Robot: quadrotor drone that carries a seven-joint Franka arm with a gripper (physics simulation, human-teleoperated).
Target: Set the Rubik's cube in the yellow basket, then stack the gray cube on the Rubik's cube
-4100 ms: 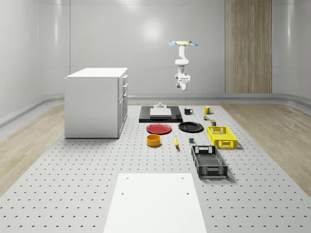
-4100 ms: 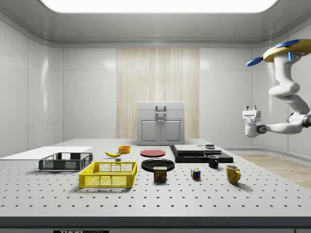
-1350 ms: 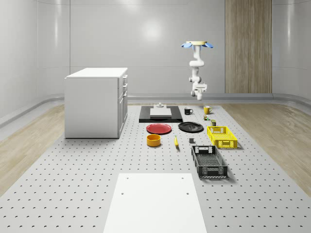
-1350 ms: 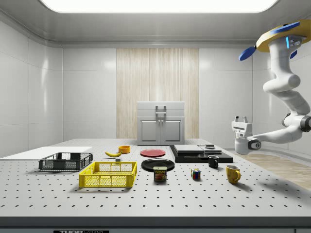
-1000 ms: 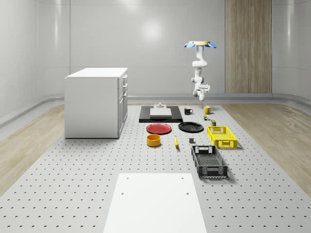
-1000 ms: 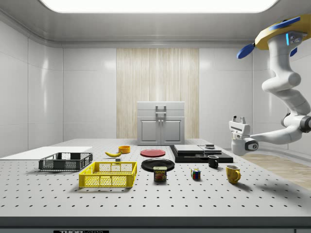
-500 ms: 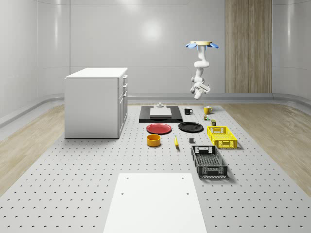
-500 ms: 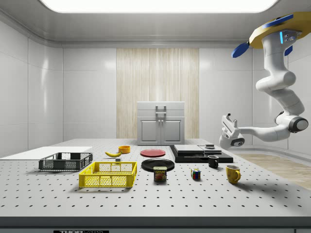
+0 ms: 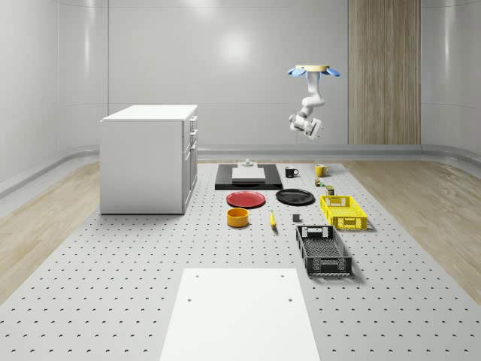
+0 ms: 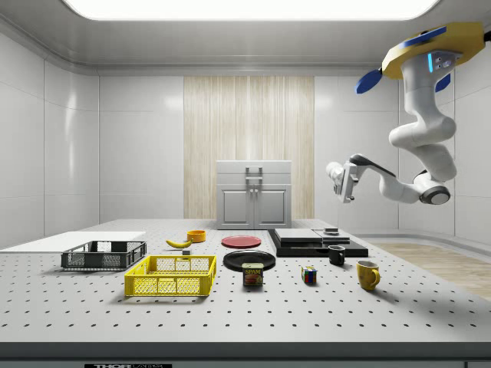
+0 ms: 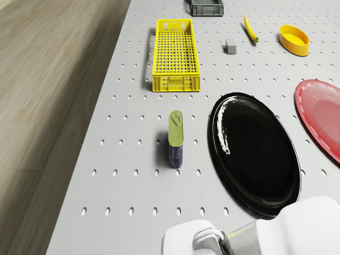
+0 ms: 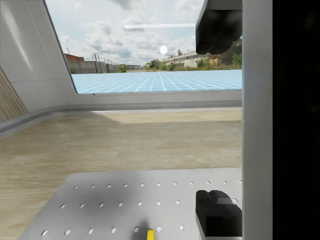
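The quadrotor drone (image 10: 433, 42) hovers high over the side view's right end of the perforated gray table (image 10: 322, 322), roughly above the yellow ceramic mug (image 10: 367, 274). Its white arm bends down and then reaches out level toward the side view's left, so the gripper (image 10: 337, 180) hangs in the air well above the table top, over the flat black slab (image 10: 314, 241). In the wrist view the gripper (image 12: 218, 120) shows 2 dark fingertips (image 12: 217, 25) set far apart with only floor and wall between them: it stands open and carries nothing.

The multicoloured Rubik's cube (image 10: 309, 274) sits on the table between the blue and yellow tin can (image 10: 253, 274) and the yellow mug, apart from both. The yellow mesh plastic basket (image 10: 169, 286) stands further toward the side view's left, beyond the can, and nothing lies in it in the drone view (image 11: 175, 83). The small gray cube (image 11: 230, 45) rests on the table just beside the basket, between it and the yellow banana (image 11: 251, 28).

The round glossy black plate (image 11: 255, 154) lies near the can (image 11: 176, 139), and the round red plate (image 11: 324, 122) lies next to the black one. A shallow orange bowl (image 11: 295, 40) sits beyond the banana. In the whole-scene view the dark gray mesh crate (image 9: 323, 250) stands nearer the camera than the basket (image 9: 344, 222), and the white box-shaped cabinet (image 9: 146, 158) stands at that view's left, well apart from the drone (image 9: 313, 71)
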